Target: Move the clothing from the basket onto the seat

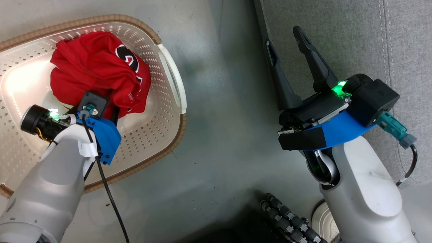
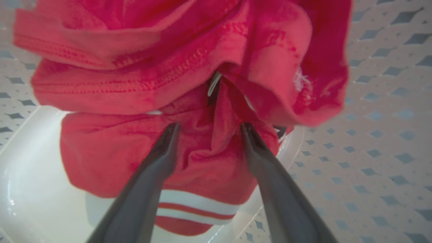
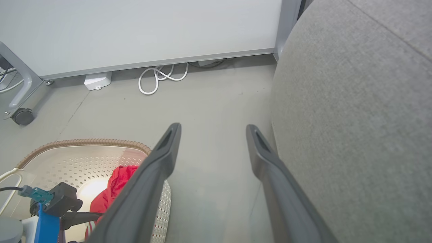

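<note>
The red clothing lies bunched in the cream basket, its black-and-white logo facing up. My left wrist reaches down into the basket against the pile's near edge, hiding the fingers in the head view. In the left wrist view my left gripper is open, its tips pressed into the red fabric above a white-striped hem. My right gripper hangs open and empty over the floor at the edge of the grey seat. The right wrist view shows the right gripper, the seat and the basket.
Bare grey floor separates basket and seat. By the far wall lie a coiled white cable, a small white box and a caster wheel. A black ribbed hose of my base sits at the bottom.
</note>
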You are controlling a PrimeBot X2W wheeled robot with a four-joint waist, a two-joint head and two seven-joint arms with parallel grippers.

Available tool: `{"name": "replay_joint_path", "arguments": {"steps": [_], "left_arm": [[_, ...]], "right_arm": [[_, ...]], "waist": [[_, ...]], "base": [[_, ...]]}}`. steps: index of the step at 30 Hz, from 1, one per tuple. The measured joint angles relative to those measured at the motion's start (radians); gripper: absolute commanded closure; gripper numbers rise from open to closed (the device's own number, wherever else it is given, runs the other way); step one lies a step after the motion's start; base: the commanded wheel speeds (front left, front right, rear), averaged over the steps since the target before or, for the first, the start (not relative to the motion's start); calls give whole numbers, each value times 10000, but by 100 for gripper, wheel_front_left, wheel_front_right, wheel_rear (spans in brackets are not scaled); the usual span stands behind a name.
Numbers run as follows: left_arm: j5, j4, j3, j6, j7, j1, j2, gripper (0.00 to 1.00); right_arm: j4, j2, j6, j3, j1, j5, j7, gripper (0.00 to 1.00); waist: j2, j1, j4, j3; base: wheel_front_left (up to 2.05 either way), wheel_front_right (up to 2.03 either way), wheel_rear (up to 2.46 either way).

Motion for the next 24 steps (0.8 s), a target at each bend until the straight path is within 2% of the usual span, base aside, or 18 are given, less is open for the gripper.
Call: {"name": "replay_joint_path", "arguments": {"steps": [1, 2, 24], "left_arm": [[0, 73, -23, -8, 38, -37, -36, 64], [17, 142, -82, -23, 96, -81, -61, 100], [-556, 796, -395, -211, -38, -337, -570, 100]], "right_arm": [[21, 0, -2, 0, -1, 21, -27, 0], [38, 0, 0, 2, -2, 23, -29, 0], [343, 0, 0, -8, -156, -96, -69, 0]], "waist": [[0, 0, -3, -3], [0, 0, -8, -8], [0, 0, 179, -474]], "base": [[0, 0, 0], [0, 0, 0], [0, 0, 0]]}}
